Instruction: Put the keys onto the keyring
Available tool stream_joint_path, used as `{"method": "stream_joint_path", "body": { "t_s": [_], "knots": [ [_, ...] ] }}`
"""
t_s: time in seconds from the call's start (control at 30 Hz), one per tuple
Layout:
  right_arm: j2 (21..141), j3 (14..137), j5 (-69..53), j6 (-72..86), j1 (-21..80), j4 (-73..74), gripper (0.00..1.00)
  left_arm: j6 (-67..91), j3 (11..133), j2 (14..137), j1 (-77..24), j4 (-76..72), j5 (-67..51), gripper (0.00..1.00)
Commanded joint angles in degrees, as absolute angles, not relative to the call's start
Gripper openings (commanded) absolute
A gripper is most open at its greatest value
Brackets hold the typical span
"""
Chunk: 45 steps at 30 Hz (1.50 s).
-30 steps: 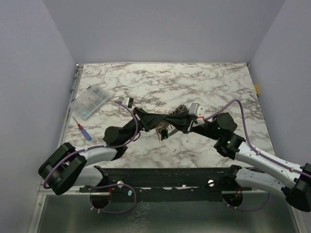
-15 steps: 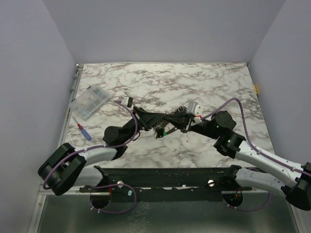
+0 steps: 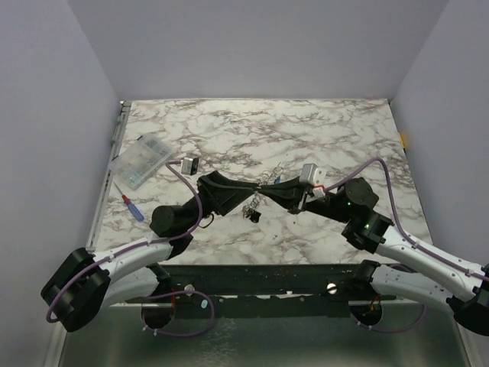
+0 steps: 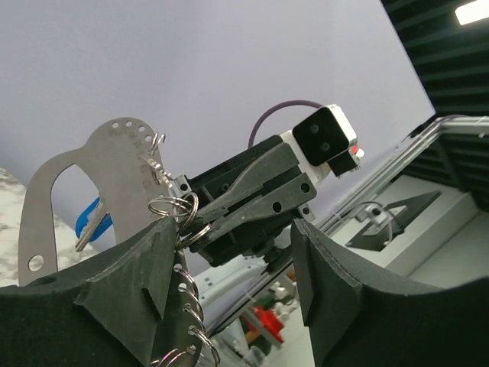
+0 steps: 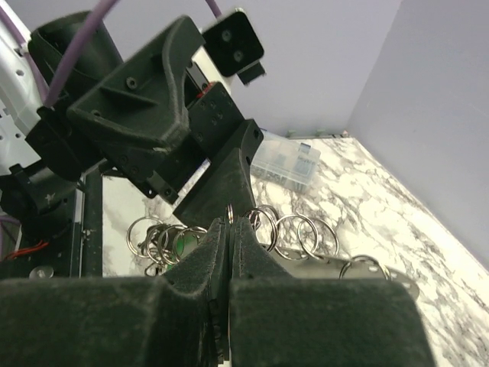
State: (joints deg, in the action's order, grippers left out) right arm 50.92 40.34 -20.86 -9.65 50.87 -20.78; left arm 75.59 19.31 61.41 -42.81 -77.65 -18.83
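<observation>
The arms pointed at each other mid-frame. The right gripper (image 3: 270, 191) pinched the keyring (image 5: 229, 209). The left gripper (image 3: 246, 196) stood spread beside it. A clear box (image 3: 141, 162) lay upper left.

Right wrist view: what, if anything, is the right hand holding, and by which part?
The right hand pinches the linked bunch of silvery metal keyrings by the wire of one ring.

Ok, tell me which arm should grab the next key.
Left, probably. The left gripper is open and holds nothing, beside the hanging keys; the right gripper is shut on the keyring.
</observation>
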Motion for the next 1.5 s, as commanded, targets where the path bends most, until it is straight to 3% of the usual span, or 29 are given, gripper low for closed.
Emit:
{"method": "stream_joint_path", "body": {
  "t_s": [0.0, 0.17, 0.37, 0.6, 0.73, 1.17, 1.47],
  "knots": [
    [50.0, 40.1, -19.7, -9.3, 50.2, -16.3, 0.01, 67.0, 20.6, 56.0, -43.5, -71.3, -21.6, 0.67],
    [49.5, 40.8, -21.9, -8.7, 50.2, -13.3, 0.01, 57.8, 24.4, 50.9, -43.3, -55.7, -23.0, 0.69],
    [47.9, 40.9, -22.8, -6.9, 50.2, -10.9, 0.01, 40.9, 31.5, 45.1, -43.3, -26.7, -18.2, 0.69],
    [49.5, 46.1, -22.9, -8.9, 50.2, -0.6, 0.01, 20.6, 39.3, 44.2, -43.3, -6.8, -19.1, 0.52],
    [53.3, 54.7, -18.9, -12.7, 50.2, 15.5, 0.01, 9.6, 43.8, 45.4, -43.3, 2.6, -21.6, 0.49],
    [69.6, 71.4, -1.3, -10.8, 50.5, 44.8, 0.01, -6.1, 41.7, 47.8, -43.4, 7.0, -32.0, 0.41],
    [61.2, 64.9, -15.1, -14.3, 50.5, 35.8, 0.01, -8.9, 34.3, 46.4, -44.2, -4.5, -32.1, 0.35]
  ]
}}
